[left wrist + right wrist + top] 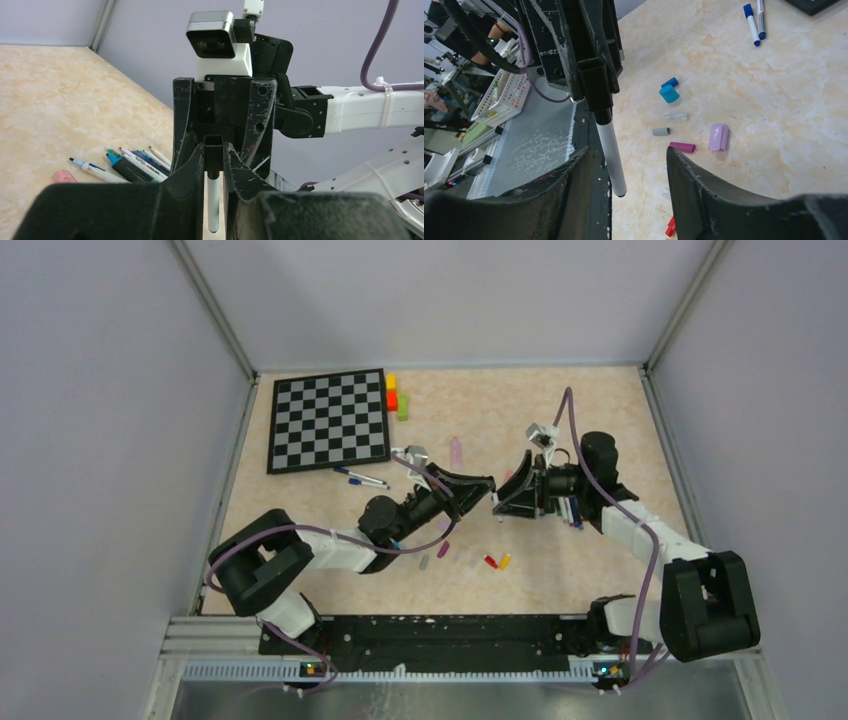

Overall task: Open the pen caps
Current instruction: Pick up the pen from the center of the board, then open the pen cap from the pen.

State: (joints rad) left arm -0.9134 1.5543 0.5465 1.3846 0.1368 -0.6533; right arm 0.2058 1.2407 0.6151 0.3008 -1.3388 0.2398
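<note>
— Pen [611, 160]?
— We see it upright, right of the chessboard [328, 420], pinched in the left claw [213, 167].
— Right claw [629, 150]?
— Spread open around the white barrel, not touching, we judge.

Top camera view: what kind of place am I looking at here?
Probably a lab robot test cell: plain grey walls box in a tabletop, two arms are bolted to a rail at its near edge, and a chessboard and loose pens lie as props.
</note>
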